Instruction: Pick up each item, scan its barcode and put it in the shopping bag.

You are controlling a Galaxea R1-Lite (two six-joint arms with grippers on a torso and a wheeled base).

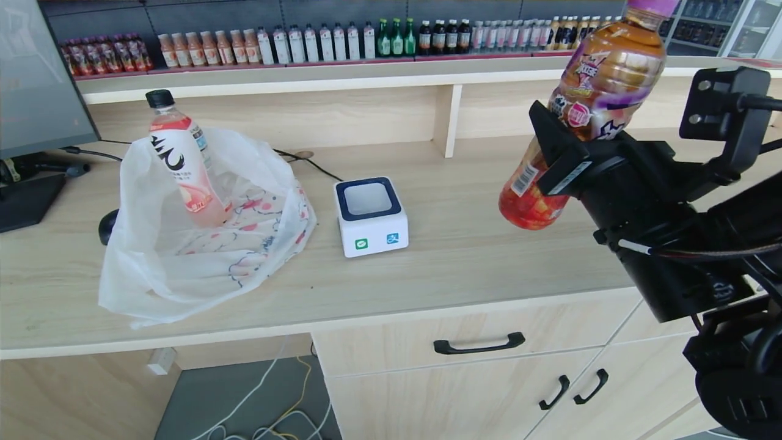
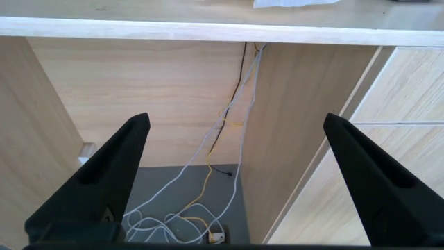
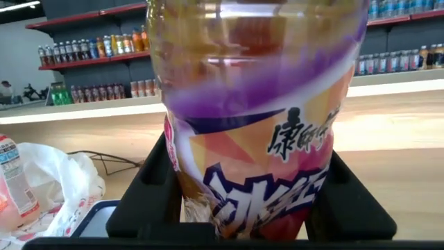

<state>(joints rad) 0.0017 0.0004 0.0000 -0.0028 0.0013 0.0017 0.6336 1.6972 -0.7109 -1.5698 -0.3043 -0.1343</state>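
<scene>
**Tea Bottle Gripped Right of Scanner; Left Gripper Spread and Empty**

Recorded left gripper (image 2: 236, 119) lower than the scanner (image 1: 371, 215), facing the open bay under the counter (image 1: 464, 263). Found its jaws spread wide with nothing between them.

Noted monitor (image 1: 36, 73) far left of the scanner, toward the back of the counter.

Found shopping bag (image 1: 183, 263), white and translucent, left of the scanner and near it, slumped open on the counter. Observed pink bottle (image 1: 183, 165) with black cap standing inside the bag, slightly tilted, neck and cap above the bag's rim.

Located the scanner itself as a white cube with a dark-framed window facing up, apart from the bag.

Found tea bottle (image 1: 586, 104), amber with purple cap and label, right of the scanner and well above counter level, tilted with the cap leaning up and to the right.

Confirmed right gripper (image 1: 574, 165) clamped on the tea bottle's lower half, one black finger on either side. Noted barcode (image 1: 524, 179) on the label near the base, on the side toward the scanner.

Noted rows of bottled drinks (image 1: 342, 40) on the shelf behind the scanner.
</scene>
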